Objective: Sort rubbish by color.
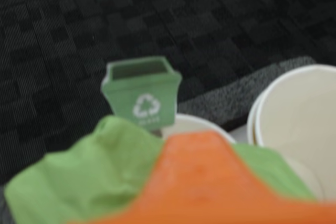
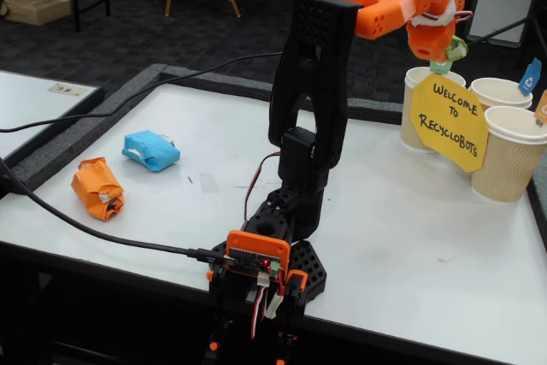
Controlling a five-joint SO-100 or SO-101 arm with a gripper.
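down at the near edge of the fixed view the arm's base sits on the white desk (image 2: 410, 237), and well off to its left lie the orange wad (image 2: 97, 187) and, a little further back, the light blue wad (image 2: 151, 150), both untouched and apart from each other. neither is the one in play right now. up at the far right the tool (image 2: 446, 59) hangs over the back left paper cup (image 2: 420, 83), pinched shut on the green wad (image 2: 451, 50), which peeks out as a small green scrap under the orange fingers.

the wrist view agrees: the green wad (image 1: 89, 174) fills the bottom, squeezed beside an orange finger (image 1: 205, 182), with a cup rim (image 1: 197, 121) straight below and a tiny green recycling bin marker (image 1: 143, 93) standing just behind it. so the step looks like the drop. best bet is to centre the wad over that rim before opening up, and to keep clear of the marker and the yellow welcome sign (image 2: 448, 120).

hard to judge: the wrist view is blurred, the wad hides most of the cup mouth, and the sign covers the cup fronts, so exact alignment can't be told.
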